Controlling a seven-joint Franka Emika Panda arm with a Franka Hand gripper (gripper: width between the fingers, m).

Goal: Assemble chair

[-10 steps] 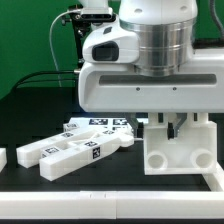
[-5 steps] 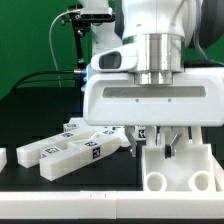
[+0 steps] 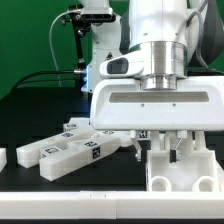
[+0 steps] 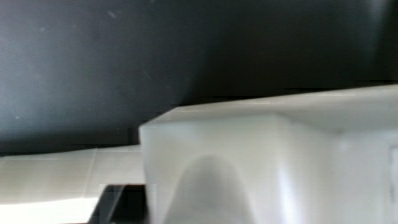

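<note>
Claw (image 3: 164, 143): I see it half-closed, gripping the top wall of the white chair block (image 3: 186, 172).
Loose bars (image 3: 72, 151): lying apart, toward the exterior view's left.

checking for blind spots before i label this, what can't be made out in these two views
Exterior view: the white piece at the view's left edge is cut off by the frame; its shape is unknown.
Exterior view: tagged parts behind the bars are partly hidden by the arm; their tags are too small to read.
Wrist view: blurred; the white block fills it and runs off the edges.
</note>
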